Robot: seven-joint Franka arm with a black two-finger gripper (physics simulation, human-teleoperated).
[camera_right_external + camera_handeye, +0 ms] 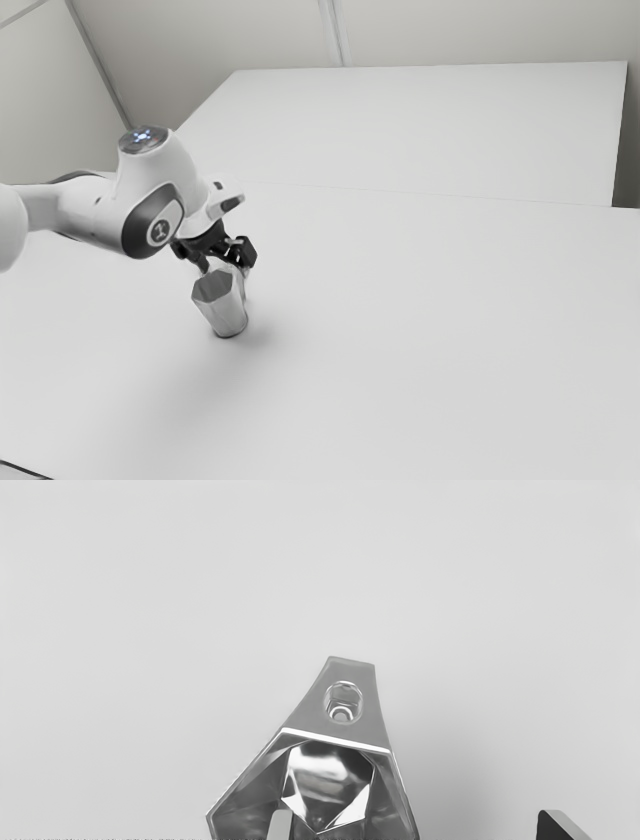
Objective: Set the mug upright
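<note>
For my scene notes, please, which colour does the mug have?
The mug is silvery grey and shiny; the wrist view shows it best.

A smooth white table (450, 340) spans the foreground. Behind it, past a thin seam, lies another white flat surface (430, 125), backed by a pale gray wall (480, 30) with a vertical strip (335, 30).
</note>
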